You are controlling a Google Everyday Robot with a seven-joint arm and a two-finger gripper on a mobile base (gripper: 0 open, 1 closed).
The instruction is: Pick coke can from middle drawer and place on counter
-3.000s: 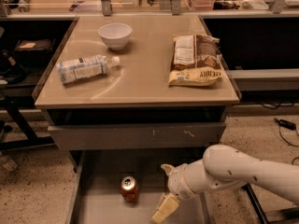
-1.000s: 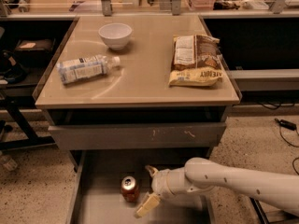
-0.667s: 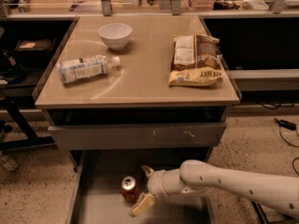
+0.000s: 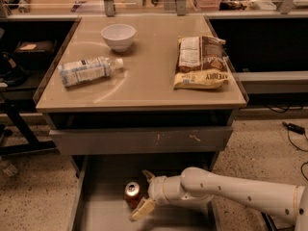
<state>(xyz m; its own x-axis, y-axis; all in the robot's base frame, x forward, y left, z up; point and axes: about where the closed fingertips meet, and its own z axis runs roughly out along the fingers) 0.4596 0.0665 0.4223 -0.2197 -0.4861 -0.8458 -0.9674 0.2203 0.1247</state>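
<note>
The coke can (image 4: 133, 193) stands upright on the floor of the open middle drawer (image 4: 103, 213), at the bottom of the camera view. My gripper (image 4: 144, 192) is inside the drawer, right against the can's right side. It is open, with one finger (image 4: 147, 176) behind the can and the other in front of it. The can sits at the mouth of the jaws, not clamped. The white arm (image 4: 231, 189) reaches in from the right. The beige counter (image 4: 149, 78) is above.
On the counter lie a clear plastic bottle (image 4: 88, 70), a white bowl (image 4: 118, 35) and a snack bag (image 4: 200, 61). The upper drawer front (image 4: 144, 141) with white scratches overhangs the open drawer. Dark shelving stands on both sides. A cable (image 4: 293, 128) lies on the floor at right.
My gripper has moved left across the drawer, from well right of the can to right beside it. The can has not moved.
</note>
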